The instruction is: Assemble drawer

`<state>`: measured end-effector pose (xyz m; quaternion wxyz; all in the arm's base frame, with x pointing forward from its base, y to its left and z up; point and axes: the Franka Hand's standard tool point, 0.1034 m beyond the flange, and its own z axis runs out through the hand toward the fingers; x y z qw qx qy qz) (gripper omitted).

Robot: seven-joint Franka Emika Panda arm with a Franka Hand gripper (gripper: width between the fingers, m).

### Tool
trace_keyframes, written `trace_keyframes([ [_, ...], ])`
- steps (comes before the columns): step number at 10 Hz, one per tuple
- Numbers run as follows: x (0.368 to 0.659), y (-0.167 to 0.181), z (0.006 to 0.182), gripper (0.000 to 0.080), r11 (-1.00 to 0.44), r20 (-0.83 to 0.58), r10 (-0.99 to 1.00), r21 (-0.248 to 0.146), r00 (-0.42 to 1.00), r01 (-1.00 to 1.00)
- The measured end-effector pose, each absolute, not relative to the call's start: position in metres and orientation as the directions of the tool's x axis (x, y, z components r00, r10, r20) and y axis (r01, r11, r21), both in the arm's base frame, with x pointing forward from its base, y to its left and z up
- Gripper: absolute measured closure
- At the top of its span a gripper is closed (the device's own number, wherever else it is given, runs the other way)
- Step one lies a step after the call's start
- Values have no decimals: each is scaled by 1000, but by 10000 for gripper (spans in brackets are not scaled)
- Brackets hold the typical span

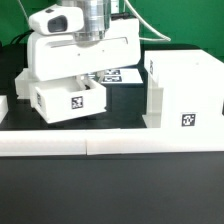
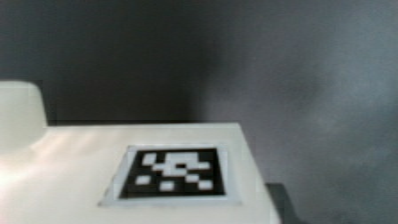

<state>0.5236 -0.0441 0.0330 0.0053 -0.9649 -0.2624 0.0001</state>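
Note:
A small white drawer tray [image 1: 65,98] with a square marker on its front hangs tilted under my gripper [image 1: 84,78], left of centre in the exterior view. The gripper's white hand is above the tray's open top, with a finger reaching down into it; it appears shut on the tray. The tall white open-fronted housing [image 1: 186,92] stands upright at the exterior view's right, apart from the tray, with a marker low on its side. The wrist view shows the tray's flat white face [image 2: 71,150] with its marker [image 2: 178,172] very close, and a rounded white fingertip [image 2: 16,112] at the edge.
A long low white border wall [image 1: 110,146] runs along the front. The marker board [image 1: 120,75] lies flat behind the tray. Another white piece [image 1: 3,106] sits at the exterior view's far left edge. The table is black.

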Motion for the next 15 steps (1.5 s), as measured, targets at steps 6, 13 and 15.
trace_keyframes([
  [6, 527, -47, 32, 757, -577, -20, 817, -14, 577, 817],
  [13, 533, -43, 30, 757, -195, -38, 980, -16, 194, 981],
  [15, 532, -47, 30, 757, -74, -49, 996, -21, 73, 997],
])
